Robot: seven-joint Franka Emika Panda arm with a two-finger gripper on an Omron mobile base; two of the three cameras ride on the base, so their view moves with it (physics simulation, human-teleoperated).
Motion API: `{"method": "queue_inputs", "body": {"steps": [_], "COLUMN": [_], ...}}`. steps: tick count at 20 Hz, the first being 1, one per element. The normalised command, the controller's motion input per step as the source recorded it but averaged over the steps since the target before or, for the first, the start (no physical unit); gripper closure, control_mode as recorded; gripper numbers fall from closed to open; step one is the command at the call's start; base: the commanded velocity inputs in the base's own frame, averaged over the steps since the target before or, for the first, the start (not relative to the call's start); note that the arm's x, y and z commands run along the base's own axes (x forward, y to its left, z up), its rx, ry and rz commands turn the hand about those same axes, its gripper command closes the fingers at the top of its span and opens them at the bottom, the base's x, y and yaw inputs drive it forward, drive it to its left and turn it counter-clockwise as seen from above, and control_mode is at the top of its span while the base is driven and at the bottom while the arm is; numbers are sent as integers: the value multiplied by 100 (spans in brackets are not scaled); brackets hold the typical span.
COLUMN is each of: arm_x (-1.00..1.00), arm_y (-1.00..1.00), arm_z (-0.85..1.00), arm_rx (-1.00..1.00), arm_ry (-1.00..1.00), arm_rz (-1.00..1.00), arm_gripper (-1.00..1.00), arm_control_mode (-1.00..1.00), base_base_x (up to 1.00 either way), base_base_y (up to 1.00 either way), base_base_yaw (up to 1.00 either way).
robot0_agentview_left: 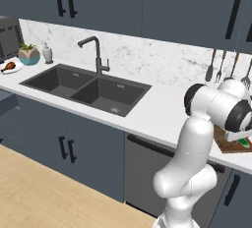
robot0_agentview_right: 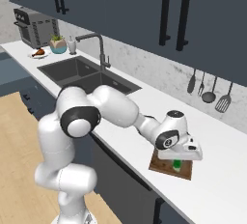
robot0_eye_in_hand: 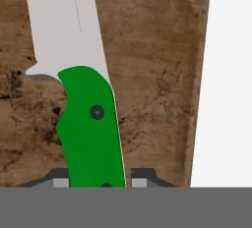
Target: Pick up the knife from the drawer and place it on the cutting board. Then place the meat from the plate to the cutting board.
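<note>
1. Your gripper is clamped on the green handle of the knife, 1 finger on each side.
2. The knife's pale blade points away from the hand, just above the wooden cutting board; you cannot tell whether it touches.
3. The board lies near the counter's front edge.
4. Far left, past the sink, the drumstick sits on the white plate.
</note>
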Motion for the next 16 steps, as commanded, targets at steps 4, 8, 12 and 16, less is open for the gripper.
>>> {"method": "queue_inputs", "body": {"steps": [4, 8, 12, 16], "arm_x": [15, 17, 10, -6], "arm_y": [-1, 1, 0, 2], "arm_z": [0, 0, 0, 43], "arm_rx": [0, 0, 0, 0], "arm_ry": [0, 0, 0, -5], "arm_rz": [0, 0, 0, -3], "arm_gripper": [-100, -100, -100, -100], "arm_control_mode": [-100, -100, -100, -100], "base_base_x": [0, 0, 0, 0], "base_base_y": [0, 0, 0, 0], "base_base_yaw": [0, 0, 0, 0]}}
